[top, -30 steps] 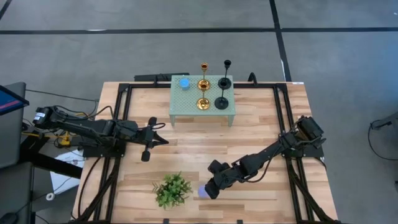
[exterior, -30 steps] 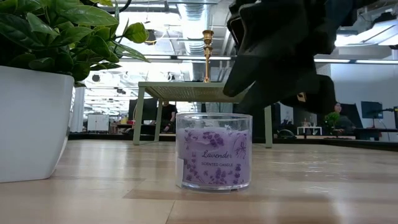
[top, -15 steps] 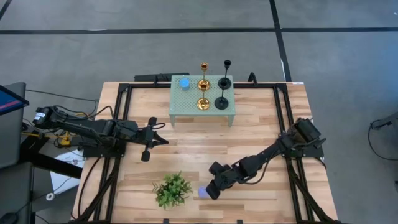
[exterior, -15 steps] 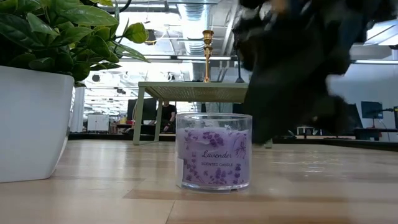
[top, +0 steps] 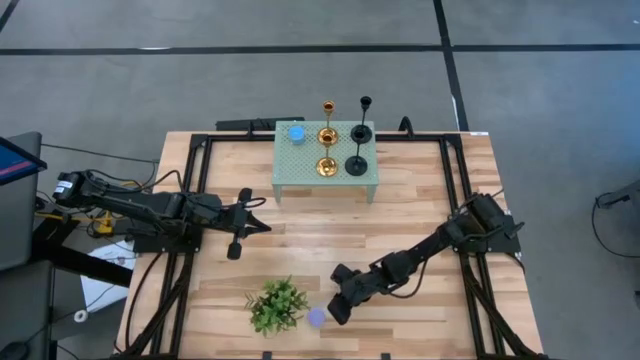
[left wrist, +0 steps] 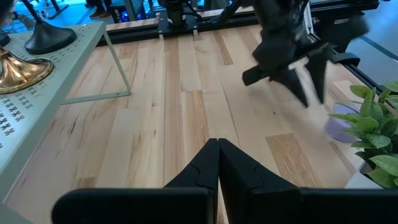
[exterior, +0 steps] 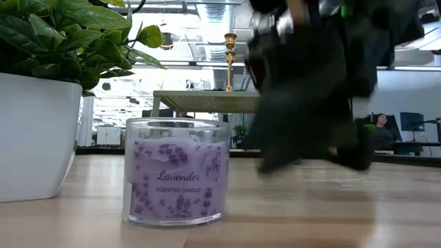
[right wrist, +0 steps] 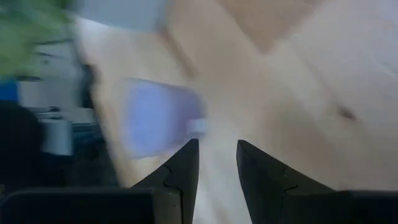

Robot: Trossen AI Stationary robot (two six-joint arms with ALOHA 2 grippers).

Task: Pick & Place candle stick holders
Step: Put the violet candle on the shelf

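Since the earlier frame the purple candle jar (top: 316, 317) has slid toward the plant (top: 277, 304) and nearer the low camera, and the right gripper (top: 340, 309) has followed it down the table. Now this gripper is just beside the jar, its fingers (right wrist: 184, 163) only a narrow gap apart and holding nothing; the jar lies just past the fingertips, off to one side, not between them. The left gripper (top: 236, 236) waits over bare wood with its fingers (left wrist: 217, 163) pressed together, also empty.

All four candle stick holders stand on the small green table (top: 286, 162), well apart from both grippers: two gold holders (top: 326, 152) and two black holders (top: 358, 148), upright in a tight group with a blue candle (top: 297, 134) beside them.

I judge them light but top-heavy, stiff metal, the gold ones probably slippery. The thin stem low above the round base seems the best place to hold, with the fingers closing level. They stand close together, so a neighbour could easily be knocked over.
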